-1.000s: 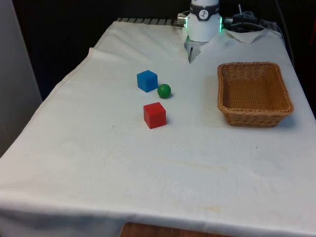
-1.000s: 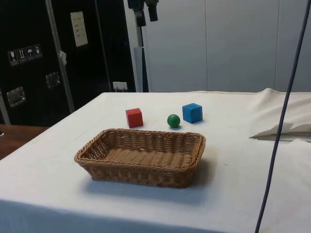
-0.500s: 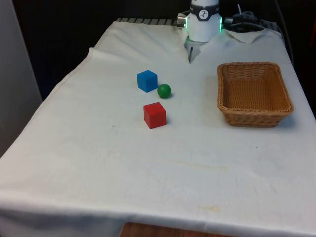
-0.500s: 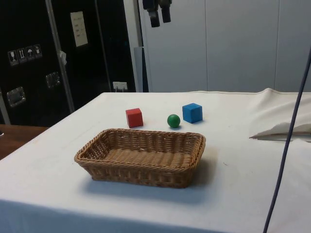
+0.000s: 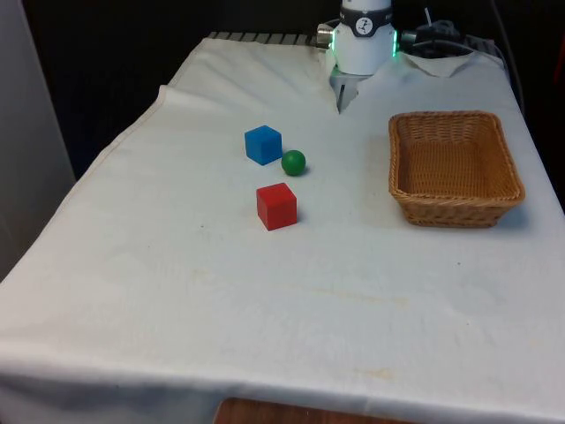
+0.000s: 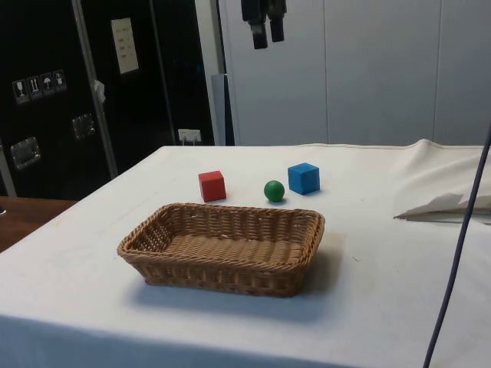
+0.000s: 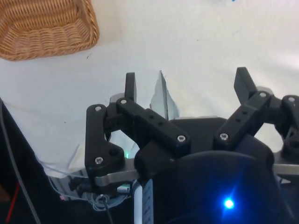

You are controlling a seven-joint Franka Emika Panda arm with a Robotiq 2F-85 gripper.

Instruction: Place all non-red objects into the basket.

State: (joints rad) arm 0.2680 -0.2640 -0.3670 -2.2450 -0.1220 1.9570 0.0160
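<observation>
Basket [image 5: 455, 168] holds nothing — wicker floor bare in the side view. Blue cube [image 5: 263, 144], green ball [image 5: 293, 162] and red cube [image 5: 276, 206] sit clustered at its 9 o'clock, well apart from it. Gripper [image 7: 187, 86] high above the cloth [image 5: 177, 265], fingers [image 7: 130, 87] spread wide, holding nothing.

We see the gripper [image 6: 265, 31] cut off by the side view's upper edge, only its dark fingers hanging into frame. From the wrist, the wicker basket [image 7: 46, 28] runs past the picture's edge, one corner showing.
</observation>
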